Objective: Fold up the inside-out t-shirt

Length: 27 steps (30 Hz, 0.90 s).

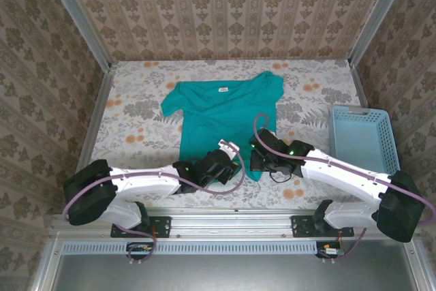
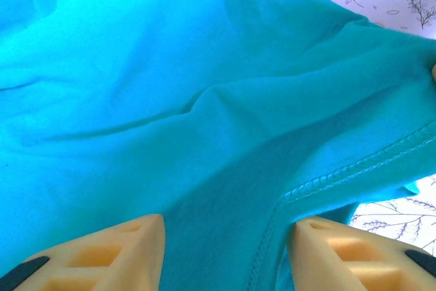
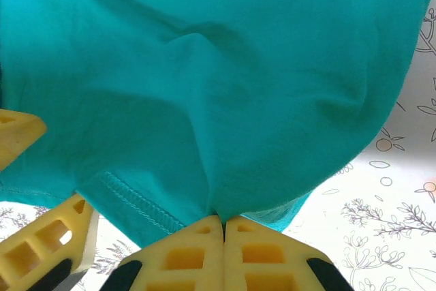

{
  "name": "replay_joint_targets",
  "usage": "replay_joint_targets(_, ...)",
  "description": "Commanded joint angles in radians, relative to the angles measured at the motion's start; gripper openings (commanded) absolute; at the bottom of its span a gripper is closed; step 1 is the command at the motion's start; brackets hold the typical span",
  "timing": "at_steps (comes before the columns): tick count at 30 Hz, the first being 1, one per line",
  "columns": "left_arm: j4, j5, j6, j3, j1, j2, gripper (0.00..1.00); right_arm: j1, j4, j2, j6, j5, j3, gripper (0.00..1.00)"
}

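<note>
Both arms extended low; right claw (image 3: 223, 223) pinches t-shirt (image 1: 225, 110).

Blue basket (image 1: 361, 141) (slotted) right on floral table (image 1: 133, 110).

lab booth: wallpapered walls (image 1: 225, 5), floral table (image 1: 129, 127)

Overhead, a fixed camera set above and behind the two arm bases looks down and forward, taking in the whole counter (image 1: 136, 110) from a distance, with walls on either side. The left wrist camera peers out past the left claw (image 2: 225, 250), pressed close to the teal t-shirt (image 2: 170, 66), with a sliver of counter at its right edge. The right wrist camera sits equally tight behind the right claw (image 3: 223, 226). All three views share the t-shirt's stitched near edge.
</note>
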Motion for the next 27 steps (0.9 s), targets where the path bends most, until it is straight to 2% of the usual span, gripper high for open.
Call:
replay_joint_targets(1,-0.006,0.037,0.028,0.018,-0.007,0.034,0.5,-0.005,-0.022,-0.001,-0.018,0.027,0.029,0.02)
replay_joint_targets(8,0.002,0.065,0.029,0.04,-0.003,0.105,0.54,-0.005,-0.01,-0.021,-0.015,0.019,0.022,0.02)
replay_joint_targets(14,-0.005,0.05,0.025,0.036,0.011,0.092,0.4,-0.005,-0.031,-0.033,-0.019,0.045,0.012,0.03)
replay_joint_targets(18,-0.04,0.037,0.03,0.056,0.004,0.078,0.24,-0.01,-0.034,-0.033,-0.022,0.074,-0.013,0.03)
replay_joint_targets(22,-0.025,0.03,0.019,0.03,0.006,0.031,0.14,-0.01,-0.048,-0.036,-0.021,0.099,-0.03,0.04)
replay_joint_targets(27,-0.021,0.101,-0.002,0.028,0.023,-0.04,0.02,-0.011,-0.053,-0.047,-0.042,0.106,-0.047,0.12)
